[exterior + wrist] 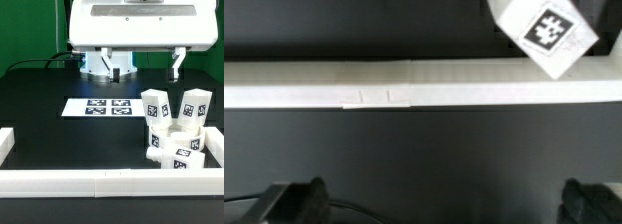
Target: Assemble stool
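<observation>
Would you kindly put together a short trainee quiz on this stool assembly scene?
1. True or false: the gripper is shut.
2. Compared with the cluster of stool parts, the marker board lies: A) toward the exterior view's left; B) toward the exterior view's right; C) on top of them.
3. Fill in: the surface of the table is ____ in colour.
Key: 1 false, it is open and empty; 2 A; 3 black.
</observation>
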{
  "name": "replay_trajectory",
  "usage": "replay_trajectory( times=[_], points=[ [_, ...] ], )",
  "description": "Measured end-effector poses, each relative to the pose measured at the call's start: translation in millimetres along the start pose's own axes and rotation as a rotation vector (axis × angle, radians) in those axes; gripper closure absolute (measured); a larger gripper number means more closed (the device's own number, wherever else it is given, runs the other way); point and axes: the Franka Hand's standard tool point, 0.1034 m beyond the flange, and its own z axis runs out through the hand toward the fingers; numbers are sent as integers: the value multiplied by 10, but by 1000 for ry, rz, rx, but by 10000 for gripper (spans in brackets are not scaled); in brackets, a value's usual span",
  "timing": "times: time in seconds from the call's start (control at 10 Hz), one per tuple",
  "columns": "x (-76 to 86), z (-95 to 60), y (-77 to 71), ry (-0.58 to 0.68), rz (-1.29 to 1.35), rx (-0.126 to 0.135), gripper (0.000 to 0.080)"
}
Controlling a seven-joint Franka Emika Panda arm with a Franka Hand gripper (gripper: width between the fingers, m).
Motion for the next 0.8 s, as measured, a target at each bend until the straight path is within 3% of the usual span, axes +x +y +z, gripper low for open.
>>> replay_trajectory(
  times=[0.2,0.3,0.4,0.5,0.8],
  points=[
    [-38,69,-22,-182,-119,37,151],
    [153,101,30,-289,-214,39,151],
    [207,180,21,-358,-271,43,151],
    [147,241,-28,-472,-306,42,151],
    [103,218,-72,-644,-288,44,151]
  ],
)
